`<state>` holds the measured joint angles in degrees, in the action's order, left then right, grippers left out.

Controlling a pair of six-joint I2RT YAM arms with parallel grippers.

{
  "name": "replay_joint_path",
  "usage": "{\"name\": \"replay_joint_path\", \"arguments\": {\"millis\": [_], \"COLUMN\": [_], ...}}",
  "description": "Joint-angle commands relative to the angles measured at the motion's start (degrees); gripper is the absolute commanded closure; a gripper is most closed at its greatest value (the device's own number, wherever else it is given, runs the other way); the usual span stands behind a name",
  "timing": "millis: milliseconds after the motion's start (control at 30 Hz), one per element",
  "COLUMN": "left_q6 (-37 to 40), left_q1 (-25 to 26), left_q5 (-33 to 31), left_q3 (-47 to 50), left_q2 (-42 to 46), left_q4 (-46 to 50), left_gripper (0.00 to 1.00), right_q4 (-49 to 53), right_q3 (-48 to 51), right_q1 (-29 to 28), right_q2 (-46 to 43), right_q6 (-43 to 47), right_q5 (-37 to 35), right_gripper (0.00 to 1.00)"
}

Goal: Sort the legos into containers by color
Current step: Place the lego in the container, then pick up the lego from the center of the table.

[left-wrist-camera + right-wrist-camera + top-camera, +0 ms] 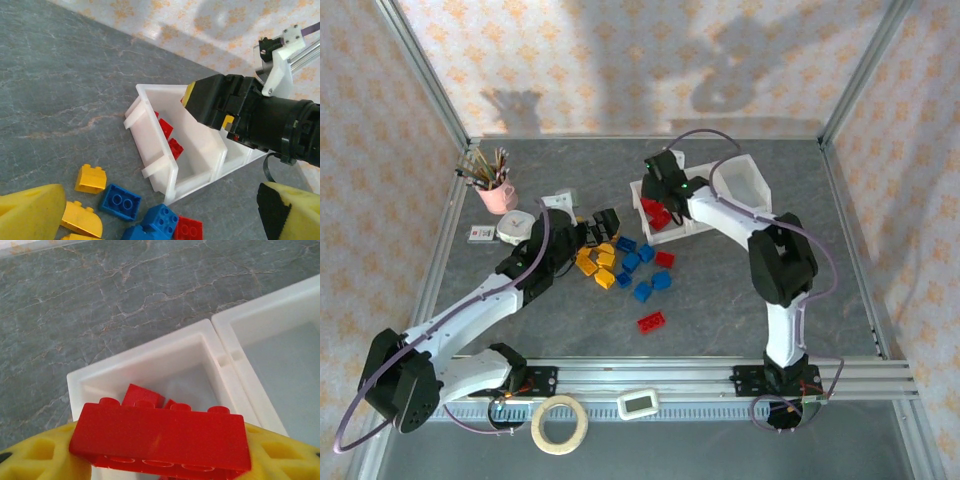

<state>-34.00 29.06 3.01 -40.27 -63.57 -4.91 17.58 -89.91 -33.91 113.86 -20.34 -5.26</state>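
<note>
Right wrist view: my right pincer [160,460] is closed on a long red brick [160,437], which is gripped between the yellow pads [35,462].
Under the brick: the end bin [145,357] of the white row, with a few smaller red pieces [142,395] lying on its floor.
Next bin [235,335]: joined to the end bin wall to wall.
Top external view: the row of bins [745,165] sits toward the back of the bench [810,300], and my right pincer hangs over its left end.
Left pincer [603,224]: fingers spread wide, well above the bench just beside the loose bricks.
Loose bricks: yellow ones [597,262] on the left and blue ones [642,268] in the middle, with one red piece [651,321] lying apart nearer my bases. All of them are on the bench in front of the bins.
Left wrist view: my yellow fingers [30,212] frame the lower corners, with yellow, blue and red bricks between them.
Pink cup [498,196]: back left, well apart from the bins.
</note>
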Motion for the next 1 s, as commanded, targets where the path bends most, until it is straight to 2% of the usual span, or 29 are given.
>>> {"name": "replay_joint_path", "arguments": {"millis": [0, 200, 400, 600, 767, 967], "left_q6": [2.21, 2.97, 2.71, 2.89, 1.96, -1.5], "left_q1": [-0.72, -1.35, -1.44, -1.49, -1.46, -1.37], "left_q5": [1.11, 2.43, 2.71, 2.87, 4.05, 7.26], "left_q3": [-2.08, -3.72, -3.91, -4.44, -3.64, -0.11], "left_q2": [-1.35, -3.64, -3.53, -2.81, -1.26, 1.91], "left_q4": [-1.1, -1.09, -1.26, 0.0, 0.47, 0.42], "left_gripper": [0.01, 0.01, 0.01, 0.01, 0.01, 0.01], "right_q4": [1.35, 4.52, 4.13, 5.1, 2.34, 2.03], "right_q3": [-3.32, -8.98, -8.4, -7.37, 0.93, 13.07], "right_q1": [0.68, 0.95, 0.95, 0.91, 0.65, -1.12], "right_q2": [2.52, 5.9, 3.17, -0.35, -7.48, -15.63], "right_q6": [-0.58, 0.43, 1.71, 2.5, 2.56, 3.83], "right_q5": [-1.74, -2.89, -2.36, -0.89, 2.3, 2.11], "right_gripper": [0.37, 0.31, 0.23, 0.2, 0.19, 0.16]}}
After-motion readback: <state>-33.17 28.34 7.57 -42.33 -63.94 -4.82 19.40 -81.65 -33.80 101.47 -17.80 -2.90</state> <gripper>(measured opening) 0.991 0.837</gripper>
